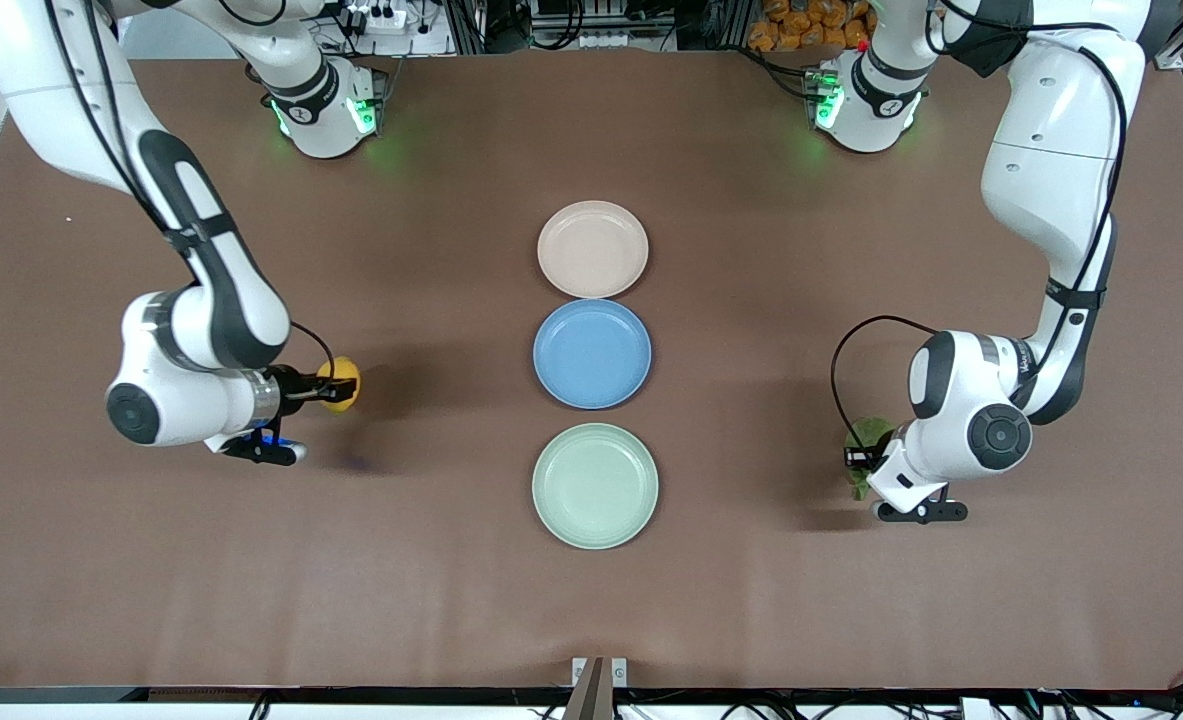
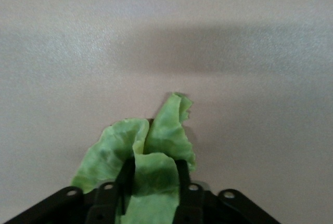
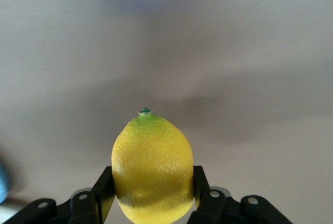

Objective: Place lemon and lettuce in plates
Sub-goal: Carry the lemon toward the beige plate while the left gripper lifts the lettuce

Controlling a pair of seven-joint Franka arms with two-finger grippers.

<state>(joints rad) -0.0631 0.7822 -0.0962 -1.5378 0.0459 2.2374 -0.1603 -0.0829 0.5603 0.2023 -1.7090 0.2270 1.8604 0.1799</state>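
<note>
Right pincer (image 3: 151, 195) clenches the small oval yellow lemon (image 3: 152, 168); left pincer (image 2: 154, 193) closes on the wrinkly green lettuce leaf (image 2: 143, 154), either side of the round blue plate (image 1: 592, 353).

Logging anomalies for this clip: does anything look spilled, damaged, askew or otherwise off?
Nothing stands out. The right gripper is shut on the lemon, the left gripper closing on the lettuce. The beige-pink plate, blue plate and mint green plate sit in a tidy row, all bare.
</note>
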